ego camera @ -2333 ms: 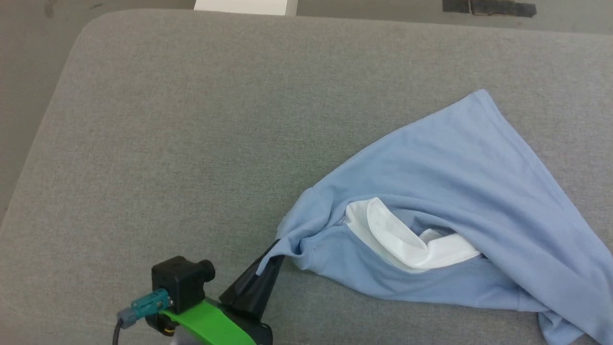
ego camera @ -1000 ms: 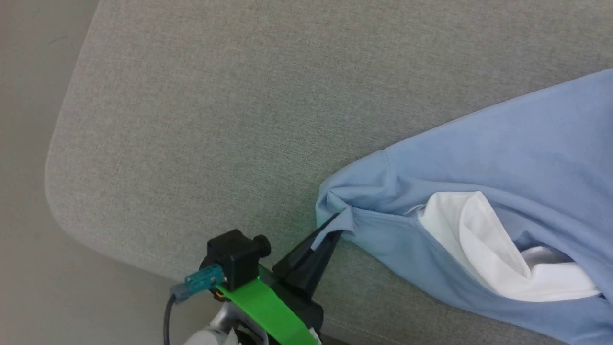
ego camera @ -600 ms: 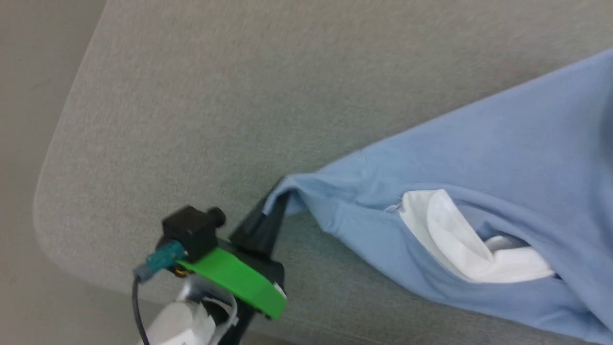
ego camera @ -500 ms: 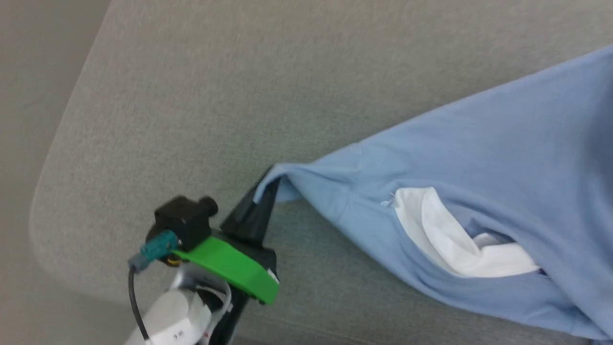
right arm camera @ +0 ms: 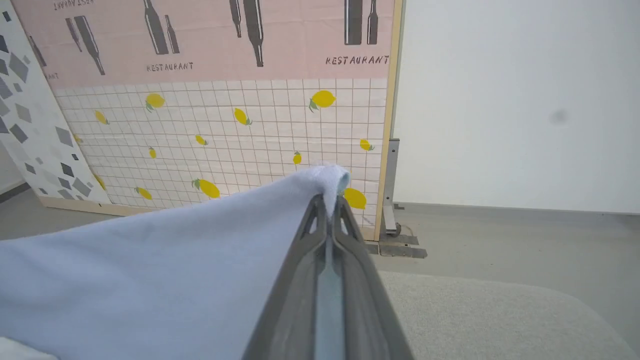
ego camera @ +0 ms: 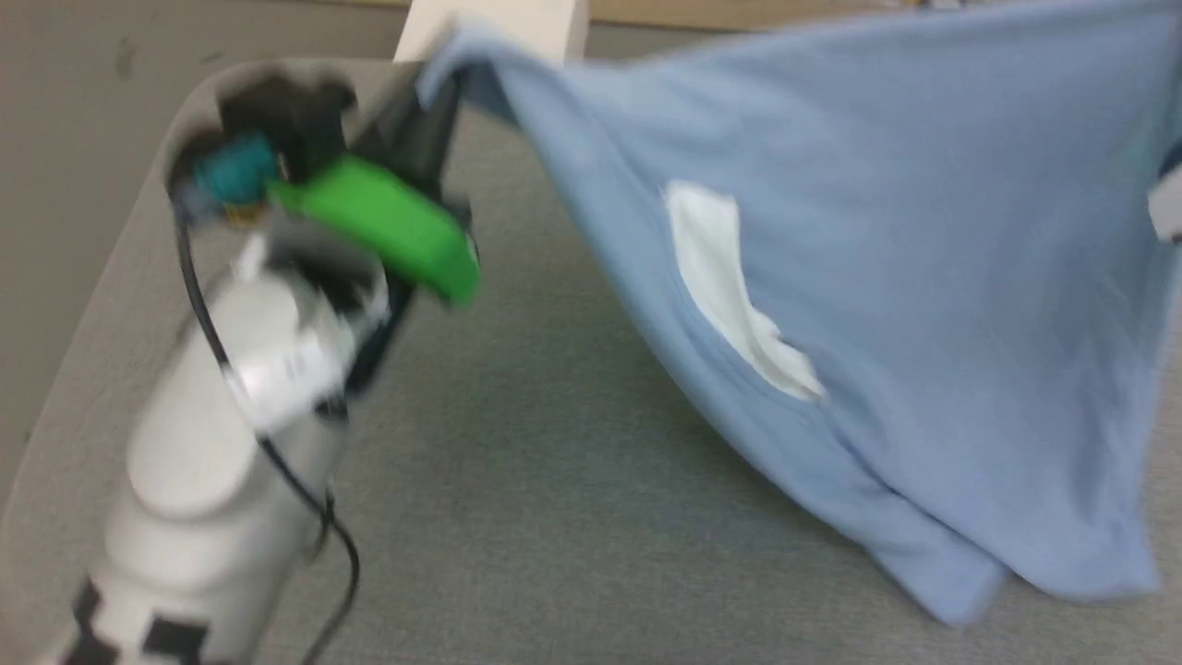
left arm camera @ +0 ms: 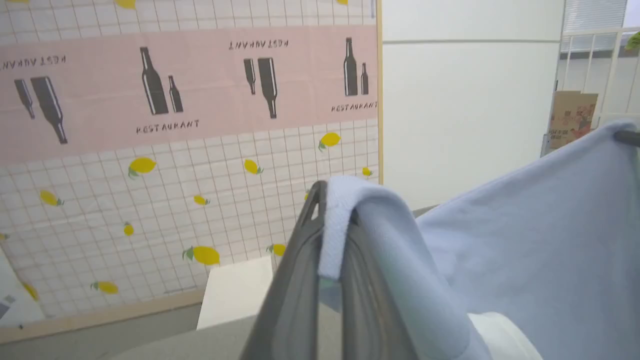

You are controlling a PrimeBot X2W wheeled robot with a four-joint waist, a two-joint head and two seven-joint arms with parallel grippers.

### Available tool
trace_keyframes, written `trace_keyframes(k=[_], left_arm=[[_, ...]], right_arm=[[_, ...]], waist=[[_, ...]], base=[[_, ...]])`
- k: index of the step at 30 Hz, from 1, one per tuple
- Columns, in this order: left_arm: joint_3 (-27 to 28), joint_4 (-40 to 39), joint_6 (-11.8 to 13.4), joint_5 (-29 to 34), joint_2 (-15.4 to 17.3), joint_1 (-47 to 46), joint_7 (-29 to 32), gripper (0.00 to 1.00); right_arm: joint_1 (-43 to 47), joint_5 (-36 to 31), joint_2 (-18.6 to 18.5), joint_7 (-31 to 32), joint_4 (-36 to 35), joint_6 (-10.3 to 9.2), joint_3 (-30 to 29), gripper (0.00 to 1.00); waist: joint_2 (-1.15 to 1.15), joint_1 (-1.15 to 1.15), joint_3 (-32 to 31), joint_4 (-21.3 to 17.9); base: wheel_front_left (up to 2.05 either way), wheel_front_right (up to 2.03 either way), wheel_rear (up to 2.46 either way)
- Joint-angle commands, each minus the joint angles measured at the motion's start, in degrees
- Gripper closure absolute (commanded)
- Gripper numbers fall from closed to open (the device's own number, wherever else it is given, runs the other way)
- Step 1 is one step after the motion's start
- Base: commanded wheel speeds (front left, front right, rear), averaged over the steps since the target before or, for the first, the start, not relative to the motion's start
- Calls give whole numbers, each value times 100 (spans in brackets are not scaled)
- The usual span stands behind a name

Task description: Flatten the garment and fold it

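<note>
Left tool (ego camera: 434, 92) pinching one corner of shirt (ego camera: 923, 277) | right tool (right arm camera: 327, 202) pinching another corner | shirt hangs spread between them, lifted over grey table (ego camera: 517, 443), white collar (ego camera: 729, 286) showing

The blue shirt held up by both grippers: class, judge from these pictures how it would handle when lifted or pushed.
Probably floppy: the shirt sags between the left gripper and right gripper. Likely light: small pinches at two corners hold it up. Pushed on the grey surface, it would probably bunch rather than slide whole.
</note>
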Motion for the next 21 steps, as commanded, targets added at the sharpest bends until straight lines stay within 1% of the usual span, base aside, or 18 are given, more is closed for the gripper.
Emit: trace_keyframes(k=[1,5,6,7,9,10,14,21], left_arm=[[49,190,-74,110,24,-515,23,100],[103,946,-209,146,-35,-1652,108,100],[45,1587,-344,311,77,-2506,137,100],[62,1794,-357,380,125,-2790,88,100],[239,2109,-272,370,97,-3244,-116,100],[309,2233,-229,359,68,-3403,-229,100],[365,2745,-216,445,42,-3980,-583,100],[311,3341,-257,478,-76,-4664,-750,100]], right_arm=[[-291,-95,55,-52,67,-9,94,100],[-1028,-285,156,-110,428,-9,295,100],[-1695,-449,250,-216,842,-9,341,100],[-1923,-524,277,-267,1019,-9,329,100],[-2295,-655,299,-374,1330,-9,364,100],[-2431,-694,305,-419,1473,-9,370,100],[-2992,-954,280,-636,2058,-9,412,100],[-3875,-1270,238,-816,2802,-9,536,100]], waist=[[0,0,-279,-339],[0,0,-313,-487],[0,0,-278,-603],[0,0,-259,-636],[0,0,-202,-694],[0,0,-188,-707],[0,0,-80,-774],[0,0,396,-901]], base=[[0,0,0],[0,0,0],[0,0,0],[0,0,0],[0,0,0],[0,0,0],[0,0,0],[0,0,0]])
